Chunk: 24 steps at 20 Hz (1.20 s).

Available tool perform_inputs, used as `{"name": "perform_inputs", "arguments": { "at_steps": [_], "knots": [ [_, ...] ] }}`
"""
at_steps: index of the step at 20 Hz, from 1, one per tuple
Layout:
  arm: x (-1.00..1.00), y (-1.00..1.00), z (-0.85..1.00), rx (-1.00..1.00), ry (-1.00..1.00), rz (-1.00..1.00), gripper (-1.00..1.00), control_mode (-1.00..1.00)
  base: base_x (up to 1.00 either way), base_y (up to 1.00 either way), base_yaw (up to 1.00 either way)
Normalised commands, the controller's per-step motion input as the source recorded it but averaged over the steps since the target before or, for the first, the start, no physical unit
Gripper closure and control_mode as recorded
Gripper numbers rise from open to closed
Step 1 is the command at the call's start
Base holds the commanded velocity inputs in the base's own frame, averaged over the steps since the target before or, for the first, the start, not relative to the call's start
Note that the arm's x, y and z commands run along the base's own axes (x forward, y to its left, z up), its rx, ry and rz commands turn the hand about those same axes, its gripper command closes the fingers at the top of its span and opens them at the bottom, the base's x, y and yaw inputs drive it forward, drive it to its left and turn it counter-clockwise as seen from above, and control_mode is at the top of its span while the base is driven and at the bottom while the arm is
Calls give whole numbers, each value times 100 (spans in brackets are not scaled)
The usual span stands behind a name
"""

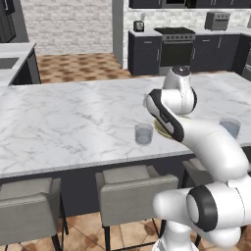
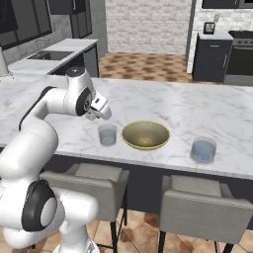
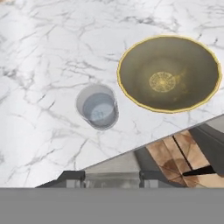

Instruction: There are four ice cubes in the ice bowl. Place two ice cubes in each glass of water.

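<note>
A broad white marble island counter (image 1: 68,122) with grey veining runs across the foreground, and grey upholstered stools (image 1: 130,188) are tucked under its near edge. Beyond it lies a brown patterned tile floor (image 1: 78,66), then a pale brick back wall (image 1: 68,24). Dark cabinets (image 1: 144,51) flank a black oven range (image 1: 175,46), with a grey toaster (image 1: 216,20) on top. A side counter holds a sink (image 2: 52,55).

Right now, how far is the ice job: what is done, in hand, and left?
Seemingly done: the ice bowl shows no cubes. In hand: the gripper hangs above the nearer glass; its grasp is unclear. Left: cubes in this glass and the other glass cannot be counted, so check both.
</note>
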Motion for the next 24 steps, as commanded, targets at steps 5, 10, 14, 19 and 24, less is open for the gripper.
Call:
{"name": "perform_inputs", "arguments": {
  "at_steps": [5,10,14,19,24],
  "knots": [
    [4,0,-14,0,14,2,100,-100,0,0,0],
    [6,0,-27,0,3,0,100,-100,0,0,0],
    [29,0,-27,0,0,0,100,-100,0,0,0],
    [33,1,-20,0,0,0,100,-100,0,0,0],
    [29,3,-11,0,3,0,100,-100,0,0,0]
  ]
}}
